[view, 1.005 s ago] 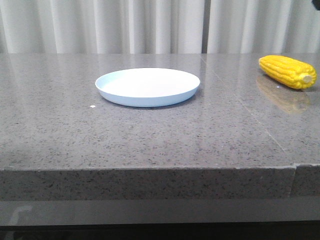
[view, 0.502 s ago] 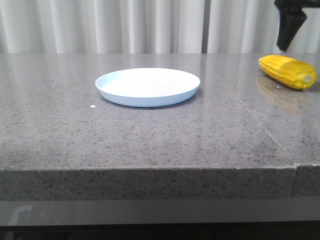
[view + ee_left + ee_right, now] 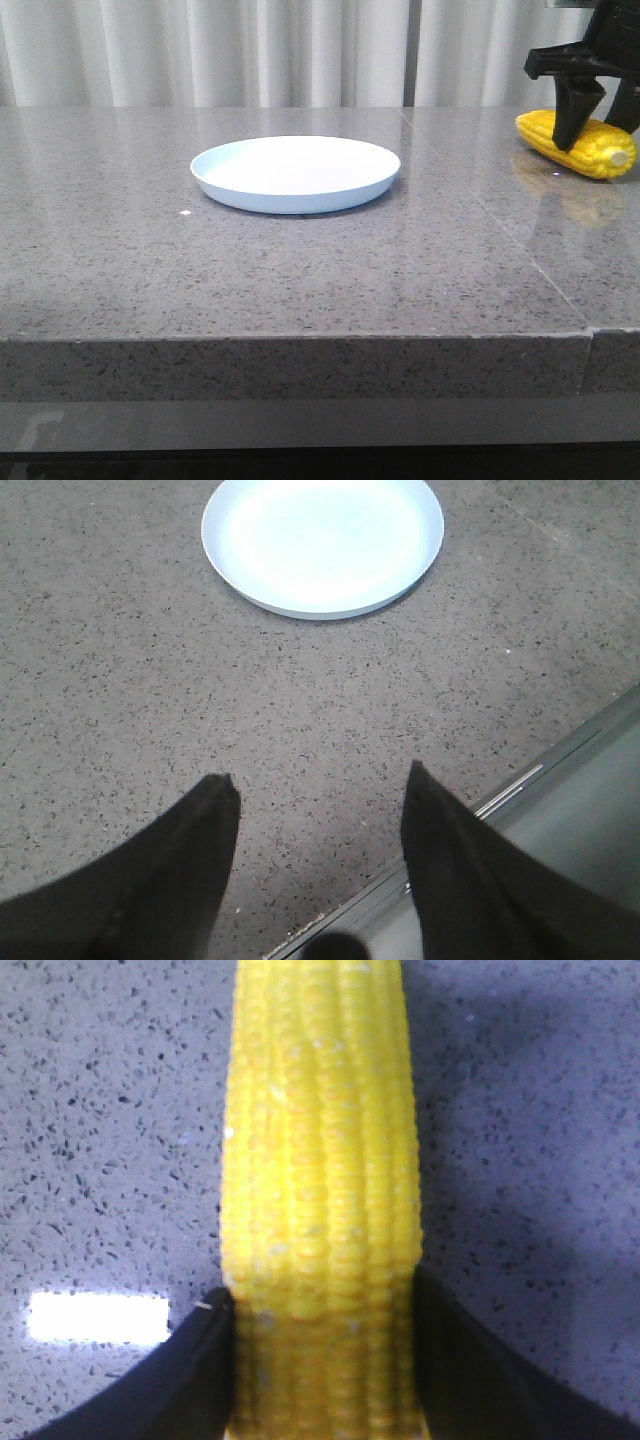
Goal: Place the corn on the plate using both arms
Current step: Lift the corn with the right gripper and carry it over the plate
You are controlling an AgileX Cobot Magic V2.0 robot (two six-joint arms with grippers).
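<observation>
The yellow corn [image 3: 603,150] lies on the grey table at the far right. My right gripper [image 3: 592,128] has come down over it, one black finger on each side of the cob. In the right wrist view the corn [image 3: 320,1140] fills the gap between the fingers of the right gripper [image 3: 322,1295], whose jaws have just closed on it. The pale blue-white plate [image 3: 295,172] sits empty at the table's middle. My left gripper [image 3: 320,780] is open and empty over the table's front edge, with the plate [image 3: 322,540] ahead of it. The left gripper does not show in the front view.
The grey speckled stone table [image 3: 300,270] has a seam running front to back at the right [image 3: 500,220]. White curtains hang behind it. The table's front edge and a metal rail [image 3: 510,790] show under the left gripper.
My right gripper has come down from the top right and now straddles the corn. The corn has shifted very slightly. The plate has not moved.
</observation>
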